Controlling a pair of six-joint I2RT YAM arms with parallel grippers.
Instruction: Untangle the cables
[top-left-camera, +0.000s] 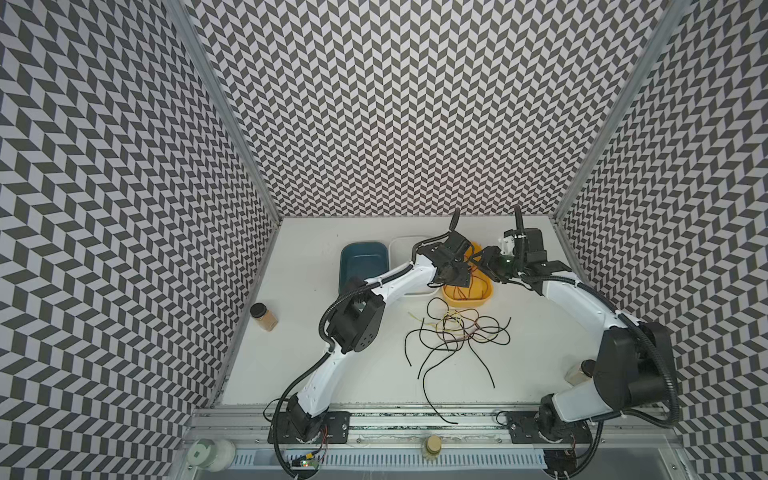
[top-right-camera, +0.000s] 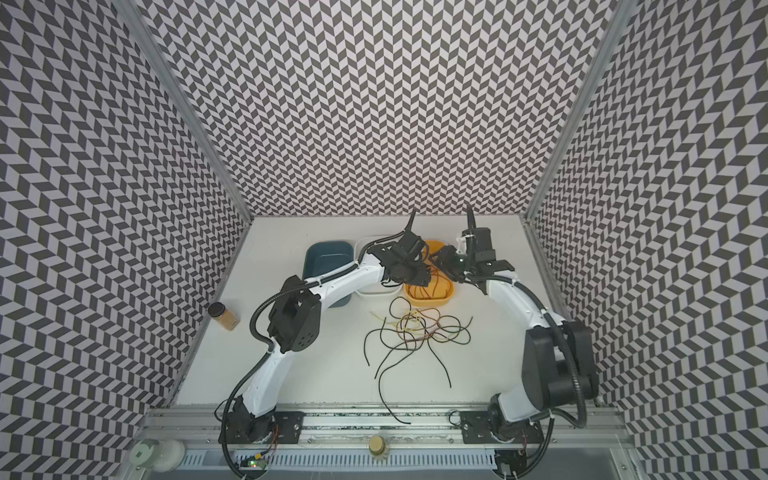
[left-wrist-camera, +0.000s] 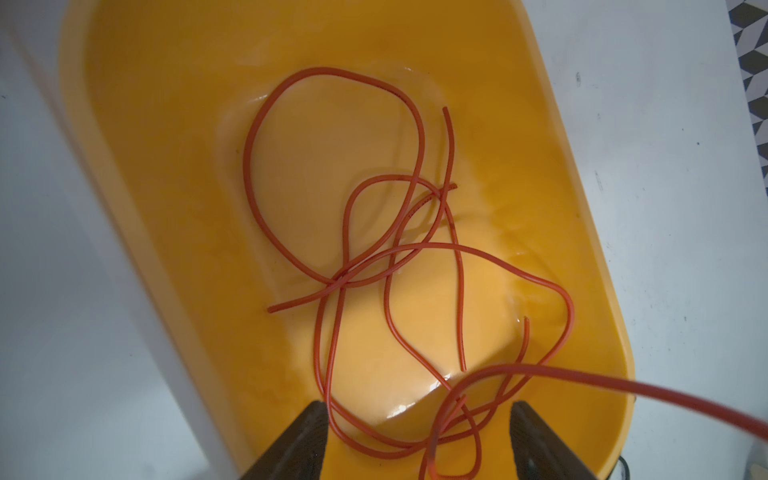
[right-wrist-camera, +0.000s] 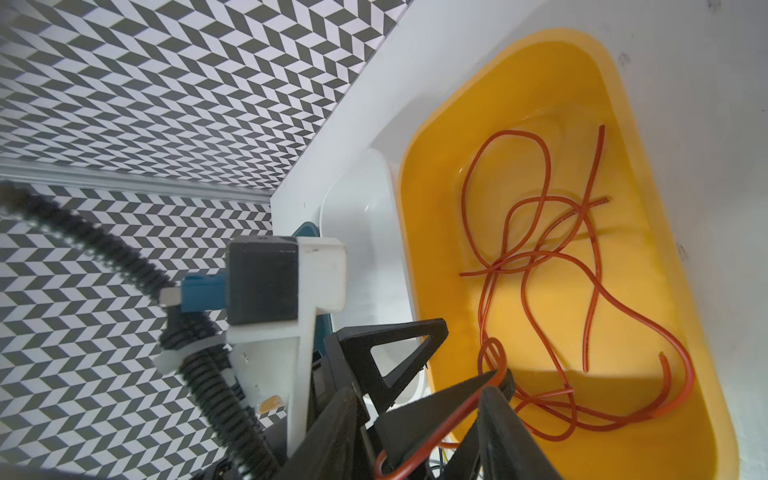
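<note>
The yellow tray (top-left-camera: 488, 297) stands at the far side of the desk (top-left-camera: 332, 374), touching a white tray (top-left-camera: 401, 243), with a blue tray (top-left-camera: 361, 257) beyond that. Both arms reach over the yellow tray. The left pincer (left-wrist-camera: 417, 405) hangs above the tray's near end with its jaws spread; an orange-red cable runs between them. The right pincer (right-wrist-camera: 494, 384) is positioned at the same end, its jaws closing on one orange-red cable (right-wrist-camera: 449, 419), which runs up out of the tray and between the fingertips. In the left wrist view this strand rises clear of the tray floor toward the picture's edge. The other orange-red cables (left-wrist-camera: 340, 282) lie in loose overlapping loops on the tray floor. The remaining tangle (top-left-camera: 457, 332) of black, orange-red and pale yellow cables rests on the desk just in front of the yellow tray, clear of both pincers; one black strand (top-left-camera: 440, 415) trails over the front rail. A brown jar (top-left-camera: 264, 316) stands near the left wall, well apart from the cables.
</note>
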